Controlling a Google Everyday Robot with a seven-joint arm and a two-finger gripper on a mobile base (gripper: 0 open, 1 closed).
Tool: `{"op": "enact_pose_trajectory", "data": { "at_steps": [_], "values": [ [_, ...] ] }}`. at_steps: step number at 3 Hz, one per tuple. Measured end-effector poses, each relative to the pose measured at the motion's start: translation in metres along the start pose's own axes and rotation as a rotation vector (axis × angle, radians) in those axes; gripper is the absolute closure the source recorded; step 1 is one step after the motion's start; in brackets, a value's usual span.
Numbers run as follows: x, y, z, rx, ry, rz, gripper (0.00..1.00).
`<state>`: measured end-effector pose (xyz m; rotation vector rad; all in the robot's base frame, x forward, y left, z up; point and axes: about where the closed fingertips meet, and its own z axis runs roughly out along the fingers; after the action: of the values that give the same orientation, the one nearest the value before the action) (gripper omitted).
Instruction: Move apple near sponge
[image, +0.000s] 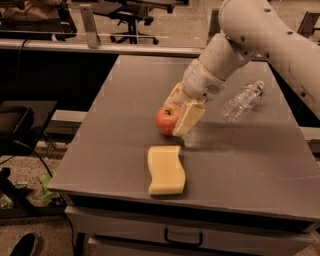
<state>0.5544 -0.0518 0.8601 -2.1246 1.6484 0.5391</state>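
The red apple (165, 119) with a yellowish patch rests against my gripper's (176, 116) pale yellow fingers (187, 119), on the grey table (105, 150), a short way behind the sponge. The sponge (166, 169) is pale yellow, thick and wavy-sided, and lies flat near the table's front edge, directly below the apple in the view. My white arm reaches in from the upper right.
A clear plastic bottle (242, 100) lies on its side at the right of the table. Office chairs (131, 15) and a counter stand behind. A dark side stand (20, 120) is at the left, and a drawer handle (183, 238) shows under the table front.
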Motion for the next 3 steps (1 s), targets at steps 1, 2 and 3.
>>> {"op": "enact_pose_trajectory", "data": {
  "at_steps": [1,2,3],
  "values": [
    [-0.0008,0.0027,0.0023,-0.045,0.002,-0.043,0.35],
    [-0.0017,0.0038,0.0050,-0.068,-0.006,-0.077,0.12],
    [-0.0028,0.0006,0.0068,-0.059,-0.009,-0.076,0.00]
  ]
}}
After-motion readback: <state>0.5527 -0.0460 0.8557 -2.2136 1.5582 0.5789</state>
